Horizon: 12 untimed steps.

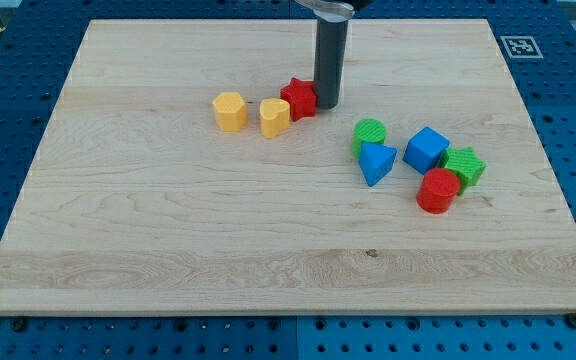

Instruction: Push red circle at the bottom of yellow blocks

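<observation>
The red circle [438, 190] lies at the view's right, touching a green block [465, 166] and just below a blue cube [426, 149]. Two yellow blocks sit at upper centre: a yellow hexagon [230, 111] and a yellow heart-like block [275, 117]. A red star [299, 98] touches the right yellow block. My tip [326, 105] stands right beside the red star, on its right side, far up and left of the red circle.
A green circle [370, 133] and a blue triangle [375, 162] sit together left of the blue cube. The wooden board [168, 240] ends in blue perforated table on all sides. A marker tag [520, 46] is at the top right corner.
</observation>
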### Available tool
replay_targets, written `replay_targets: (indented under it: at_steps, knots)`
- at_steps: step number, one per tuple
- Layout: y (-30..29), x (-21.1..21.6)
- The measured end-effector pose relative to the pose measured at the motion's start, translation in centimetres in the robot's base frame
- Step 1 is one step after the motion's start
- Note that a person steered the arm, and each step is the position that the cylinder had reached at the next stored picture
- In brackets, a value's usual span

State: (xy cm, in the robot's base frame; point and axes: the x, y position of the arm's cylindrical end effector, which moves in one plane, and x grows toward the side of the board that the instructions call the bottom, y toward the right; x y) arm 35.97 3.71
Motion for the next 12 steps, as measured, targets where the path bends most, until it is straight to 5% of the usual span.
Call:
replay_targets:
  at_steps: [4, 8, 10, 12]
  knots:
    - [-4.7, 0.2]
    - [14.7, 4.9]
    - [22.8, 13.6]
    - [19.5, 17.3]
